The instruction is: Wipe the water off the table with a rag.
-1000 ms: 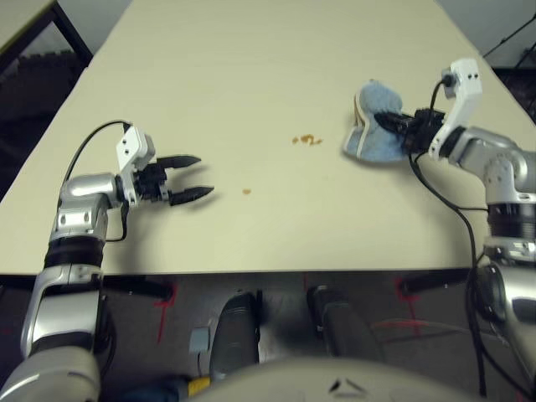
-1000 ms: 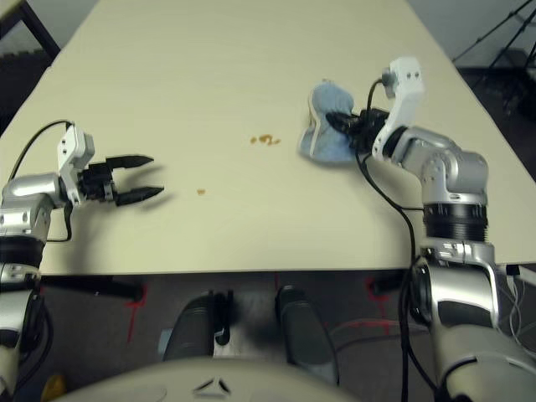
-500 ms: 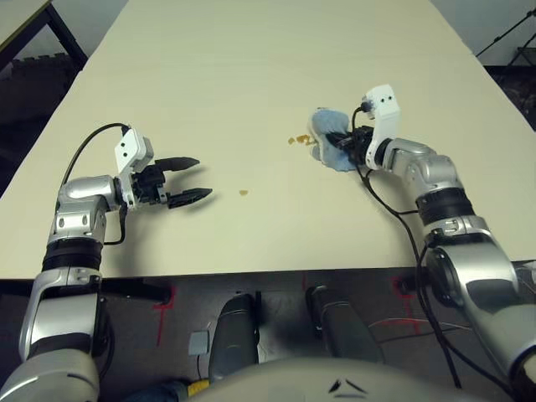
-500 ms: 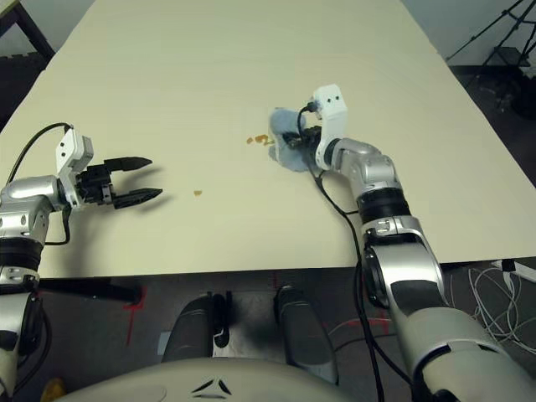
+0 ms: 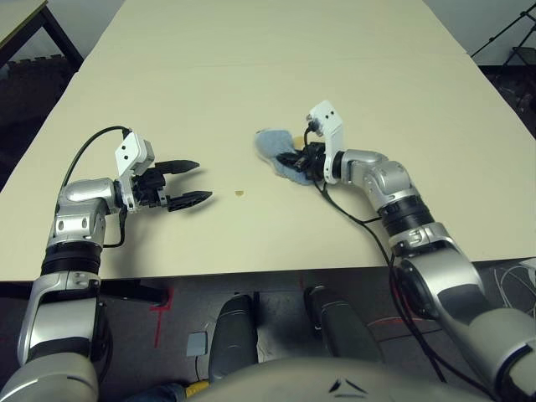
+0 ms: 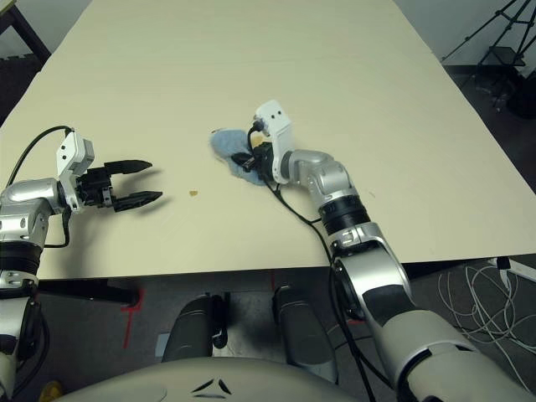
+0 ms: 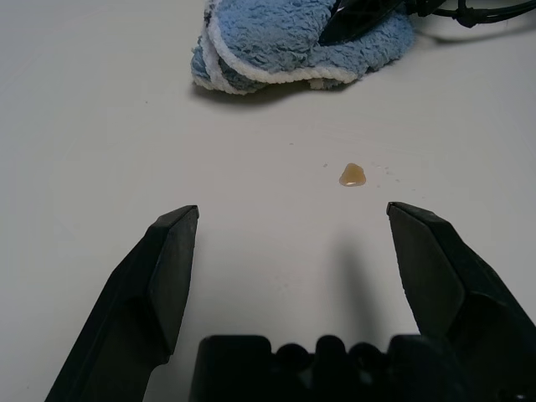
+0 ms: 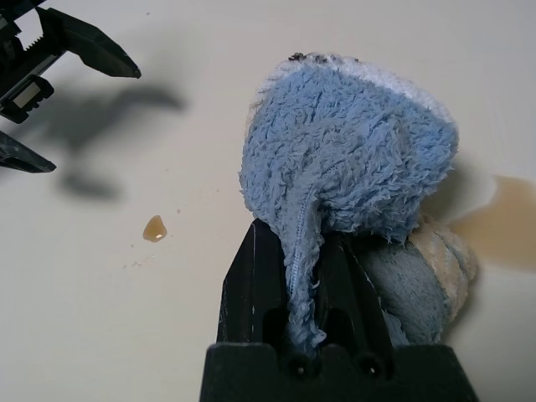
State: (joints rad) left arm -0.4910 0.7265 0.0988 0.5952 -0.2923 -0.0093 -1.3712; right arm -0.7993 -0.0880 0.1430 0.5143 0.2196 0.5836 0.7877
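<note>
The right gripper is pinching the blue rag, which is bunching out past its fingertips onto the table, an amber smear of water spreading just beside the cloth; over here the left gripper is hovering with its fingers spread, a small drop lying just beyond their tips
</note>
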